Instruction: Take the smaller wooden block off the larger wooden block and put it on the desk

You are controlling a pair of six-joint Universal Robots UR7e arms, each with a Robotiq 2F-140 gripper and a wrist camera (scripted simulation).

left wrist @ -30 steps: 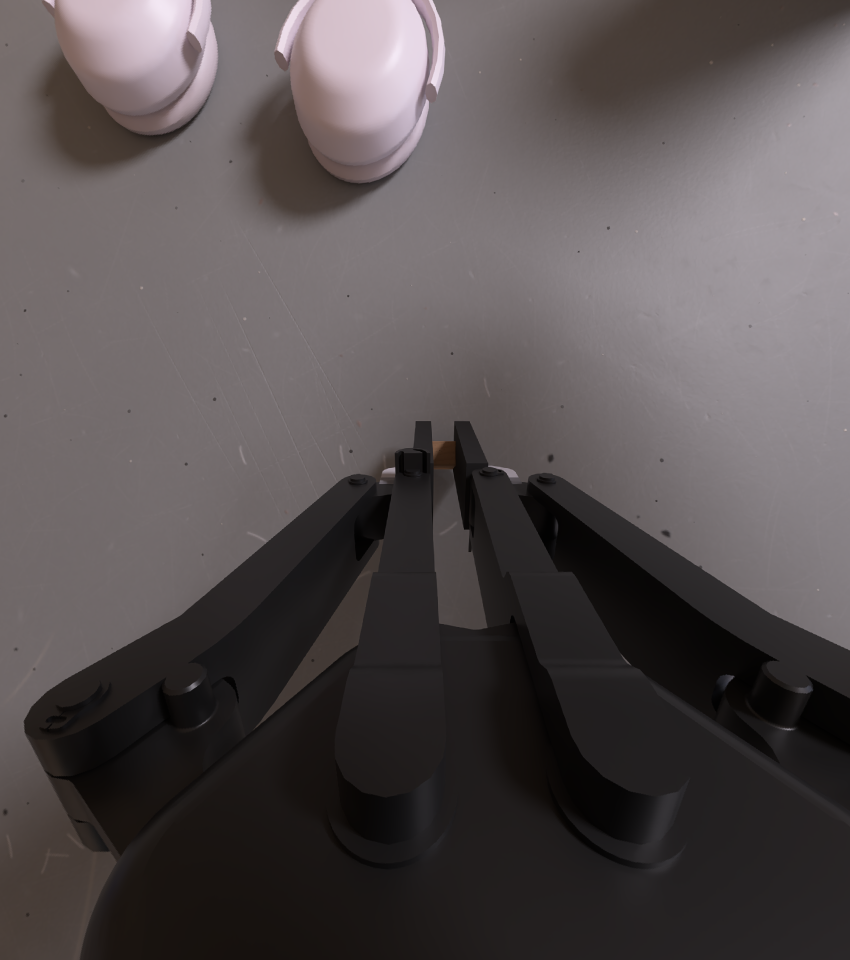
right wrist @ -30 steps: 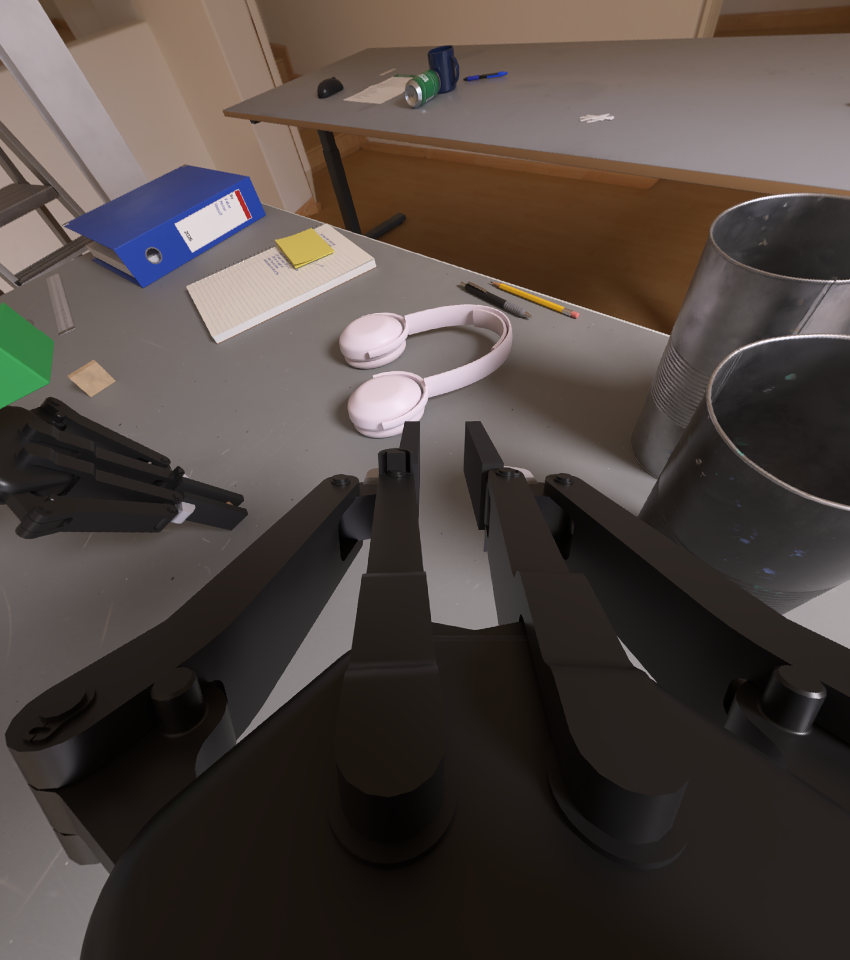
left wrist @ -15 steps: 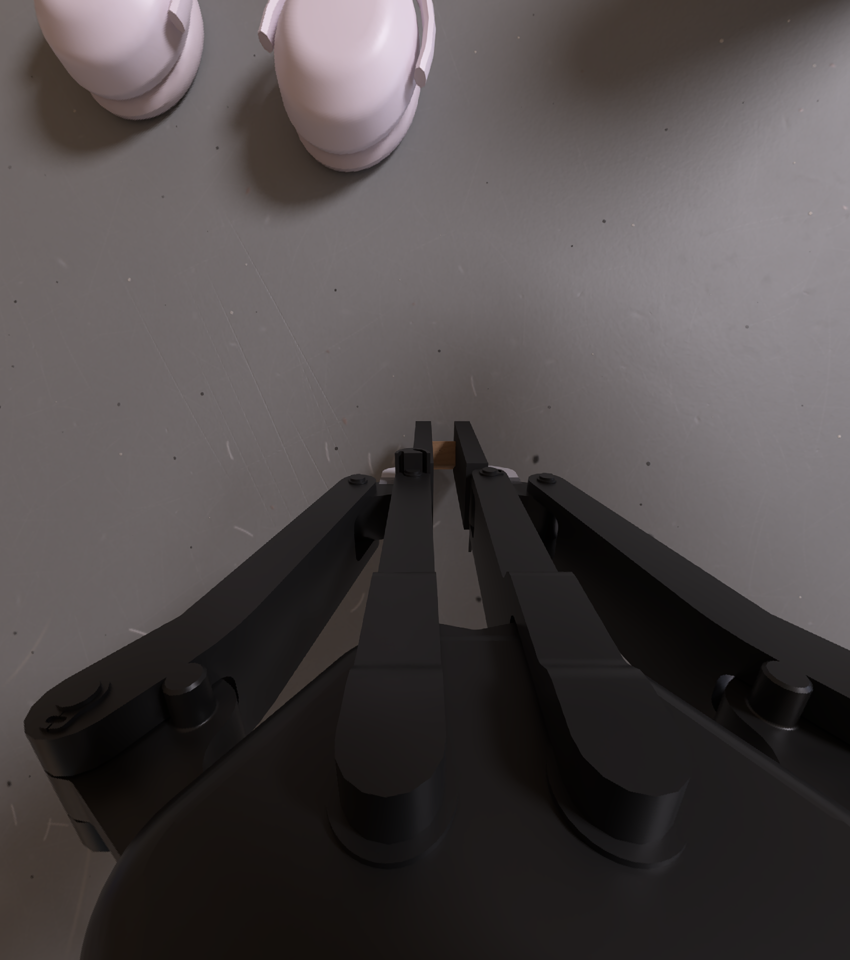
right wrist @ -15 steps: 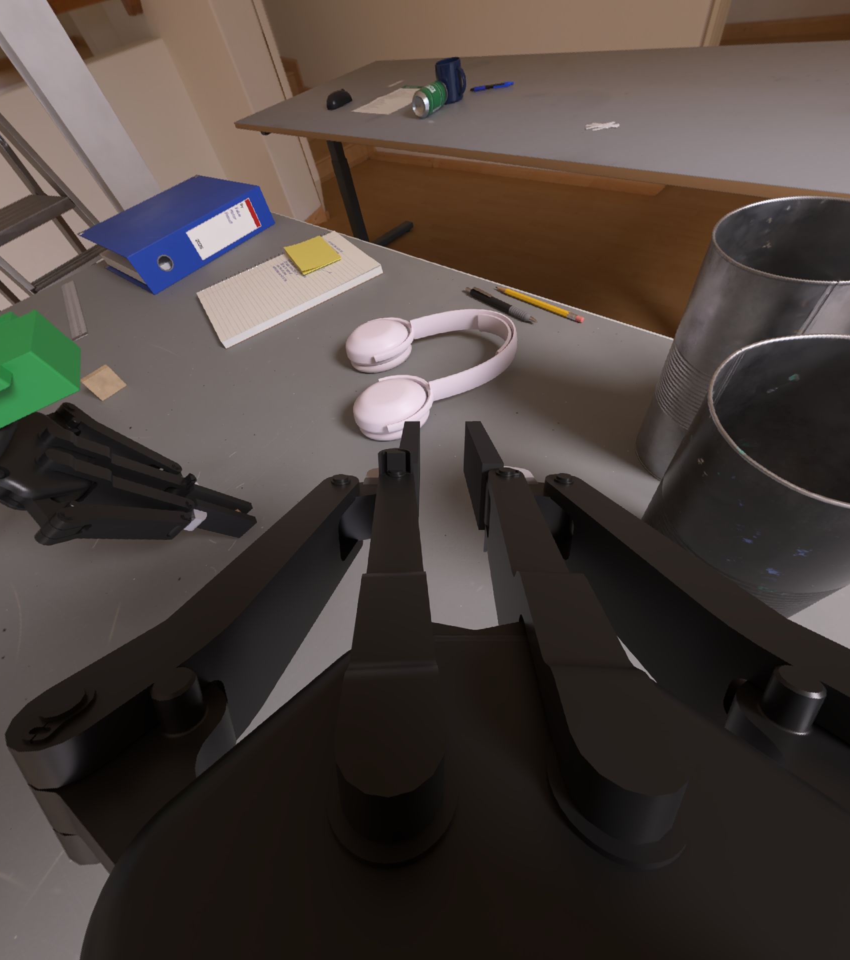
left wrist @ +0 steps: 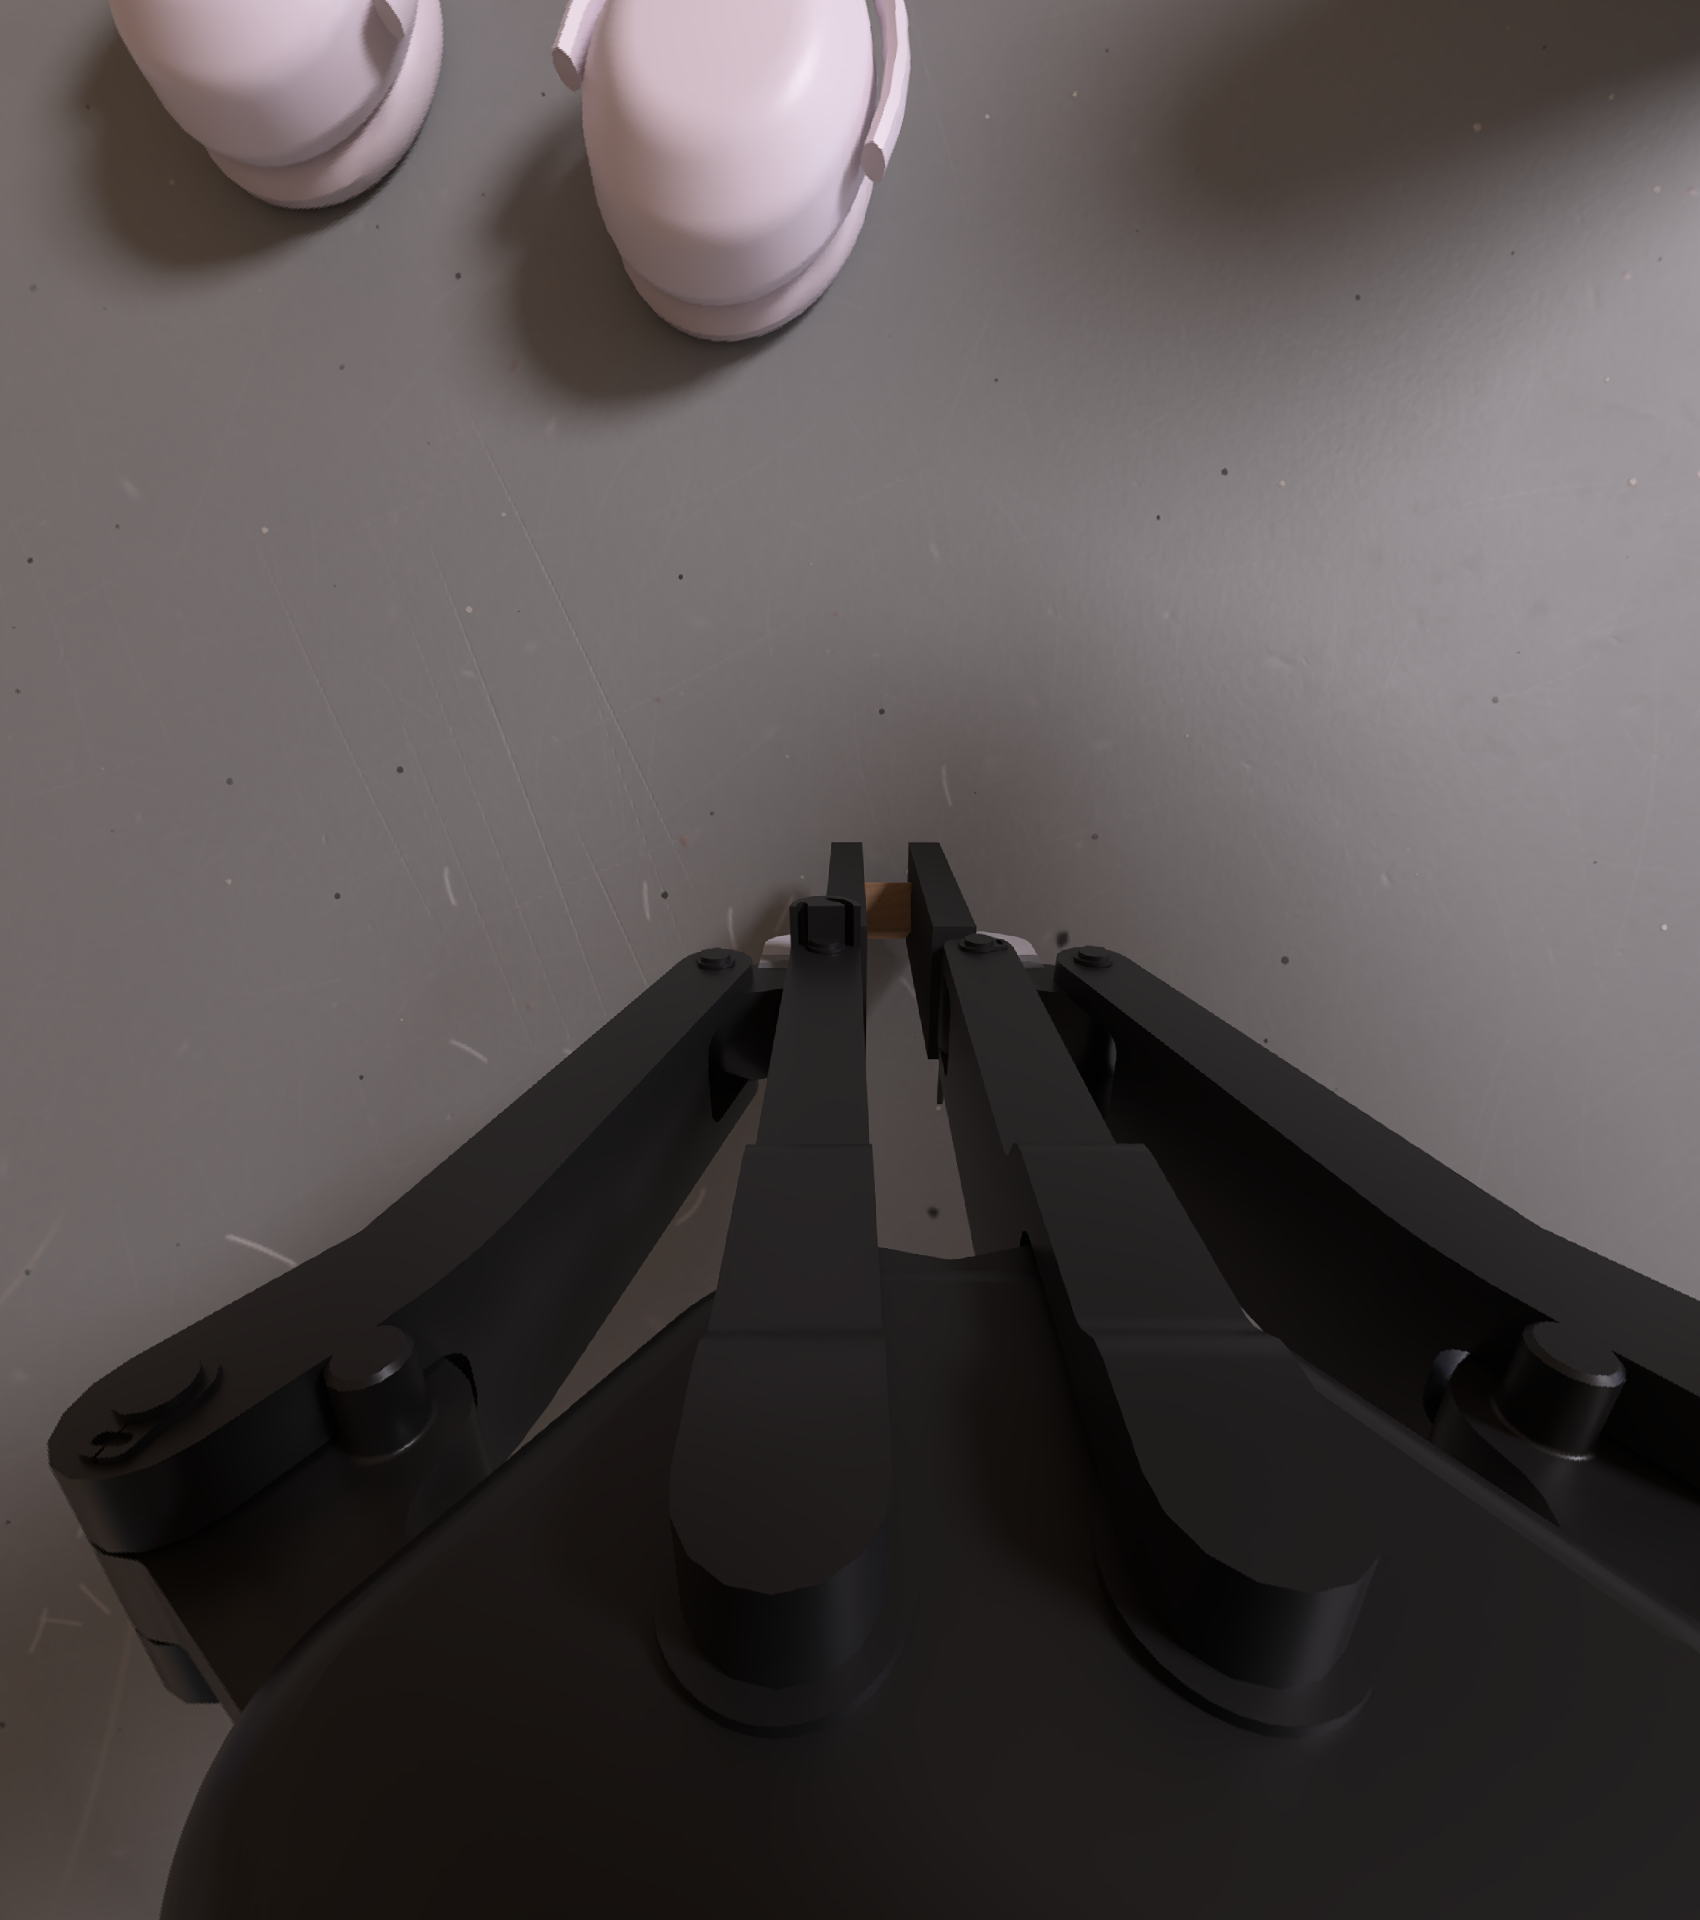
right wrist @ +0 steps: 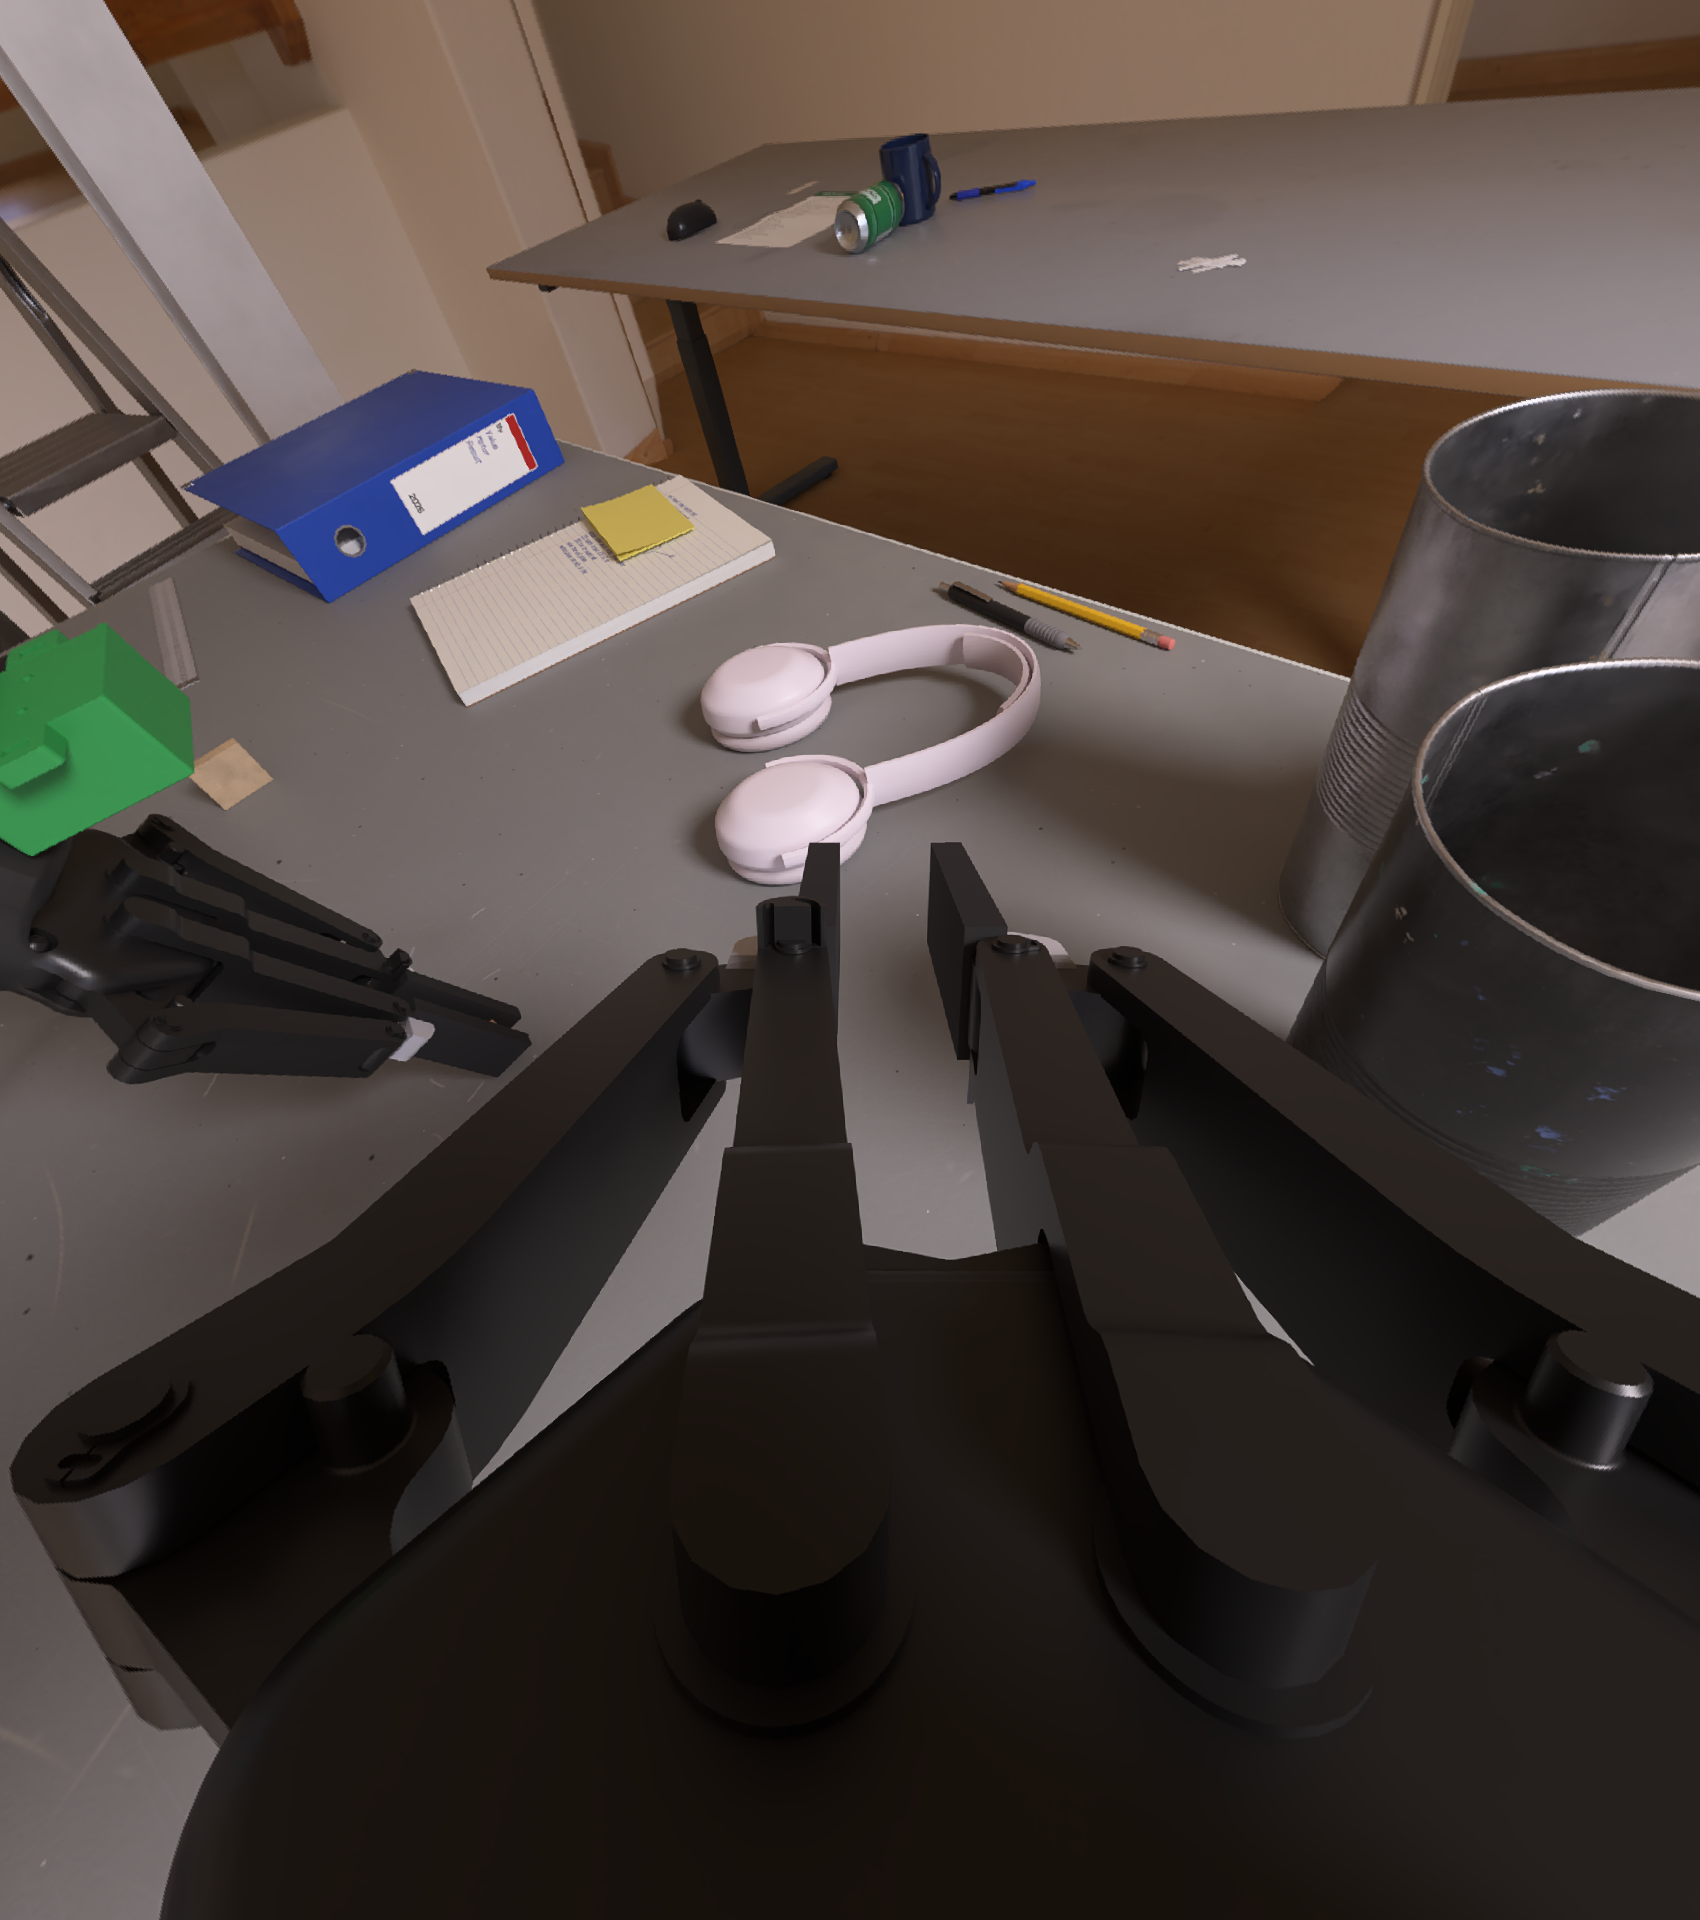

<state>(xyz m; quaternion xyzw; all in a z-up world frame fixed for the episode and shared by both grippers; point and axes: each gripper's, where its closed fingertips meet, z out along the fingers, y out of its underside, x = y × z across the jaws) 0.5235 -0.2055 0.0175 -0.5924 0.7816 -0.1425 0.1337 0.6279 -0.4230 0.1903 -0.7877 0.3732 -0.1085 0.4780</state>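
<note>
My left gripper (left wrist: 890,883) is shut on the smaller wooden block (left wrist: 890,909), a small tan piece showing between its fingertips, low over the grey desk (left wrist: 410,675). In the right wrist view the left gripper (right wrist: 487,1029) reaches in from the left, fingers pointing right; the block is hidden there. A flat tan wooden block (right wrist: 231,772) lies on the desk behind it, next to the green wrist mount (right wrist: 67,738). My right gripper (right wrist: 882,883) holds nothing, with a narrow gap between its fingers, above the desk near the headphones.
Pink headphones (right wrist: 856,727) lie mid-desk and also show in the left wrist view (left wrist: 742,187). Two metal bins (right wrist: 1604,935) stand at the right. A notepad (right wrist: 586,592), blue binder (right wrist: 378,478), pen and pencil (right wrist: 1064,613) lie farther back. A second desk (right wrist: 1345,260) stands beyond.
The left gripper has stayed nearly in place with the block still held. The right wrist view has drifted a little; its fingers keep the same gap.
</note>
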